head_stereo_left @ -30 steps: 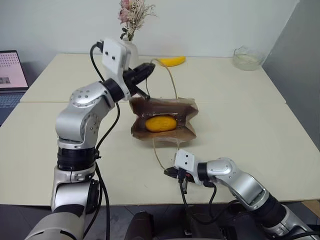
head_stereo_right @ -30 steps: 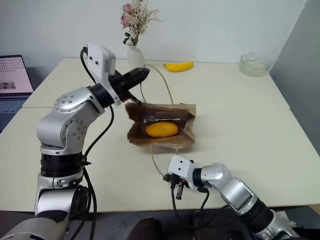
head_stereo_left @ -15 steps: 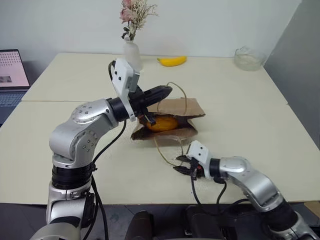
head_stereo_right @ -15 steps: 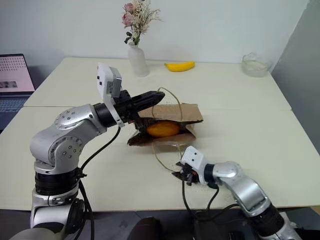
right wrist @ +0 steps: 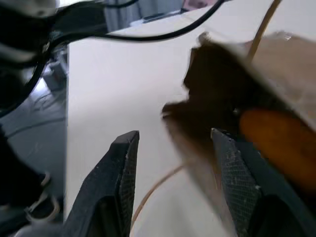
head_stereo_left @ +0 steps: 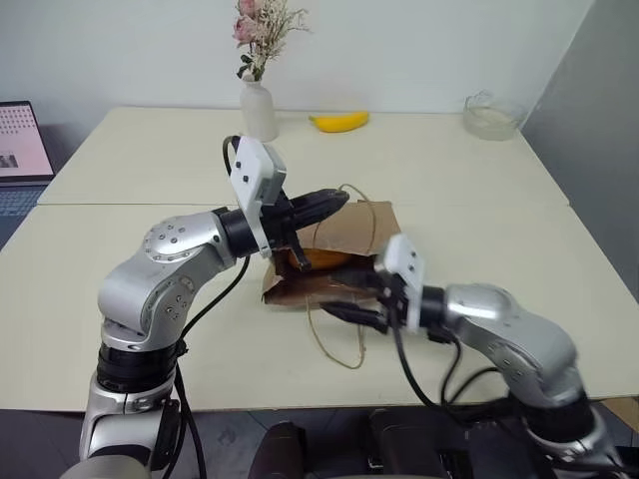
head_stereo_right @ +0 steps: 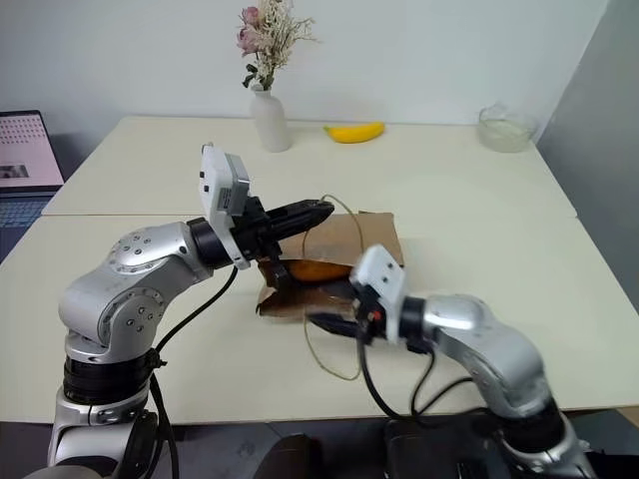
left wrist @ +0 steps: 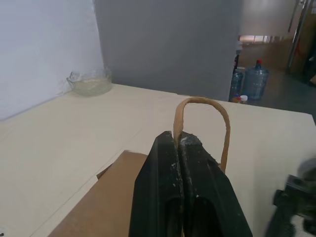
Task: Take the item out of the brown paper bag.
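Observation:
The brown paper bag (head_stereo_left: pixel 351 222) lies on its side mid-table, its mouth facing me. My left gripper (head_stereo_left: pixel 337 199) is shut on the upper cord handle (left wrist: pixel 201 101) and holds the bag's top flap raised. Inside the mouth lies the item (head_stereo_left: pixel 324 260), orange-yellow and rounded, partly hidden by the flap. My right gripper (right wrist: pixel 178 145) hovers open just in front of the mouth and a little to the side of the item (right wrist: pixel 276 140), with nothing between its fingers. The lower cord handle (head_stereo_left: pixel 336 346) loops loose on the table.
At the far edge of the cream table (head_stereo_left: pixel 479 190) stand a white vase with dried flowers (head_stereo_left: pixel 257 108), a yellow banana (head_stereo_left: pixel 339 121) and a glass bowl (head_stereo_left: pixel 491 116). A laptop (head_stereo_left: pixel 20 140) sits far left.
My right gripper has opened and risen from near the table top to the bag's mouth. My left gripper pulled the handle toward me, which tipped the bag's top flap over the item.

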Controlling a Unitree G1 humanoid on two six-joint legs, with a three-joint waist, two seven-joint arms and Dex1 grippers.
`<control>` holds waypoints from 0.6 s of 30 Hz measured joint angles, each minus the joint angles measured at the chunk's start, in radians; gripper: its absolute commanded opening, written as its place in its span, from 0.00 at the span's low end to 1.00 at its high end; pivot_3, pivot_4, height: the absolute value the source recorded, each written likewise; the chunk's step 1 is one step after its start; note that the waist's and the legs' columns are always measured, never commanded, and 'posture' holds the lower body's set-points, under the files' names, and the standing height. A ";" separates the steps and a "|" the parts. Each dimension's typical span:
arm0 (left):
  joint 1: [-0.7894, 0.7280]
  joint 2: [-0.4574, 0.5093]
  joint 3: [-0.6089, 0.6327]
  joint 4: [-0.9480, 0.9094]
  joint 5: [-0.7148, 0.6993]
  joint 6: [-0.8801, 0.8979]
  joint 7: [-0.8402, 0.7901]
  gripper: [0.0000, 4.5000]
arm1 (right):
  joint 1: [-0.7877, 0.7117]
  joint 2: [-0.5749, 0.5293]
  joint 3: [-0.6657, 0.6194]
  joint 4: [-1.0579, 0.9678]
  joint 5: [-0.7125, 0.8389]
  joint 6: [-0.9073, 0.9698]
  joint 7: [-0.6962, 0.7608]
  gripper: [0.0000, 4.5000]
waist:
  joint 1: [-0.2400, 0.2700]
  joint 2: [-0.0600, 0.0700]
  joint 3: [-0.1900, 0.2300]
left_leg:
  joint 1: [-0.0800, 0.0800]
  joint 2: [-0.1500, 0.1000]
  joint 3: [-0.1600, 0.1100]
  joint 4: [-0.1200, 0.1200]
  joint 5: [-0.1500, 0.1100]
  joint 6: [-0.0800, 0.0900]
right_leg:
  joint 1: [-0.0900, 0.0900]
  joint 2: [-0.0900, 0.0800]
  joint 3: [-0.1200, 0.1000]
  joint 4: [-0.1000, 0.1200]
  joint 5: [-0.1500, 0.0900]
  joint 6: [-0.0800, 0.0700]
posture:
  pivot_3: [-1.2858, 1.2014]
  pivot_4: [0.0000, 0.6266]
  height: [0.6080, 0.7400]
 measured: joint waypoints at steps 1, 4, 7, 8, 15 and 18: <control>-0.002 0.005 0.001 0.004 0.006 -0.009 -0.001 0.00 | -0.019 0.025 0.020 0.055 -0.037 -0.011 -0.034 0.54 | 0.000 0.000 0.000 | 0.000 0.000 0.001 0.000 0.000 0.000 | 0.000 0.000 0.000 0.000 0.000 0.000 | 0.52 0.24 1.00; -0.003 0.012 0.001 0.008 0.013 -0.028 -0.005 0.00 | -0.061 0.064 0.068 0.191 -0.149 -0.057 -0.127 0.54 | 0.002 0.000 0.000 | -0.003 -0.001 0.001 0.000 0.000 0.000 | -0.002 -0.001 0.001 -0.002 0.000 0.000 | 0.52 0.24 1.00; -0.004 0.014 0.003 0.009 0.013 -0.029 -0.002 0.00 | -0.076 0.075 0.103 0.250 -0.244 -0.108 -0.188 0.66 | 0.003 0.000 0.000 | -0.004 -0.001 0.002 0.000 0.000 0.000 | -0.002 -0.002 0.001 -0.003 -0.001 0.002 | 0.52 0.24 1.00; -0.005 0.014 0.005 0.012 0.012 -0.029 0.004 0.00 | -0.076 0.068 0.127 0.257 -0.284 -0.131 -0.200 0.72 | 0.003 0.000 0.000 | -0.004 -0.001 0.002 0.000 0.000 0.000 | -0.002 -0.002 0.002 -0.003 -0.001 0.002 | 0.52 0.24 1.00; -0.055 0.004 0.039 0.075 0.005 -0.029 0.047 0.00 | -0.081 -0.052 0.299 0.244 -0.530 -0.283 -0.203 0.99 | 0.001 0.000 0.000 | -0.003 -0.001 0.001 0.000 0.000 0.000 | -0.002 -0.001 0.001 -0.001 -0.001 0.002 | 0.52 0.24 1.00; -0.087 -0.009 0.063 0.106 -0.018 -0.007 0.072 0.00 | -0.110 -0.076 0.350 0.252 -0.623 -0.341 -0.189 0.99 | 0.001 0.000 0.000 | -0.003 -0.001 0.001 0.000 0.000 0.000 | -0.003 -0.001 0.001 0.000 -0.001 0.002 | 0.52 0.24 1.00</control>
